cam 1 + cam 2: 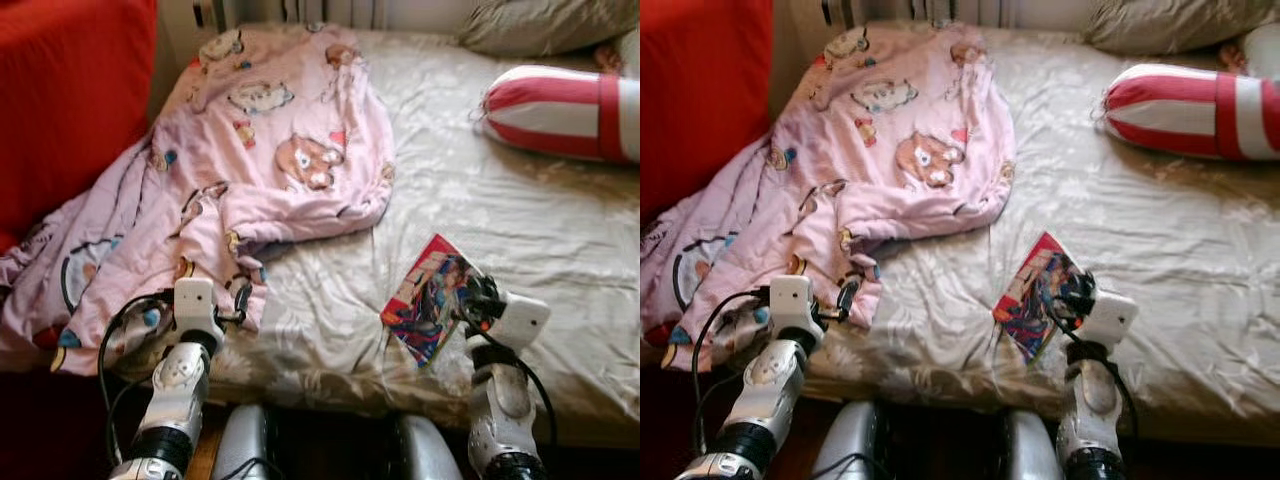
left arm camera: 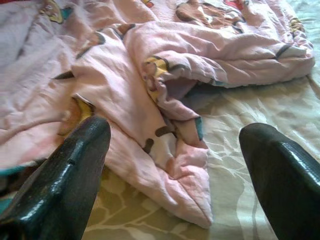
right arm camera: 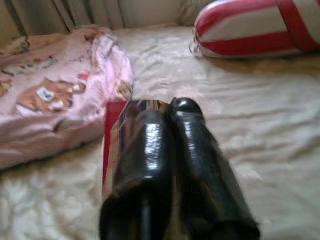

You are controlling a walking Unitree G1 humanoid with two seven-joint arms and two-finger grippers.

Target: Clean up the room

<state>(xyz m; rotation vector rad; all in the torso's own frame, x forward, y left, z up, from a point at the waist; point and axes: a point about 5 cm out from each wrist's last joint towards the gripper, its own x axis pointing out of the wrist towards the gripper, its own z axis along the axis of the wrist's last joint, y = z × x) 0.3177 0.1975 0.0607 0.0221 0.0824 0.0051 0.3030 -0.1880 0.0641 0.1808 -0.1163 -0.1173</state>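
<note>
A bed (image 1: 560, 230) covered by a pale, creased sheet is taking up most of the scene. A pink blanket (image 1: 270, 150) printed with cartoon animals is lying crumpled across the bed from about 12 o'clock down to 8 o'clock, with its lower part hanging over the bed's near edge beside something red (image 1: 70, 100) at 10 o'clock. A red and white striped bolster (image 1: 560, 110) is lying at 2 o'clock, and a beige pillow (image 1: 540, 25) is sitting above it at 1 o'clock.

A colourful book (image 1: 428, 298) with a red edge is tilting up off the sheet at about 5 o'clock, near the blanket's lower hem but apart from it. Its cover print is too blurred to read. The right gripper (image 3: 167, 112) is clamping on this book, its two black fingers pressed close together with the book's edge between them.

The left gripper (image 2: 175, 145) is hovering at 7 o'clock with its fingers (image 2: 75, 165) spread wide apart, holding nothing, and a folded corner of the blanket is lying on the sheet between and just beyond them.
</note>
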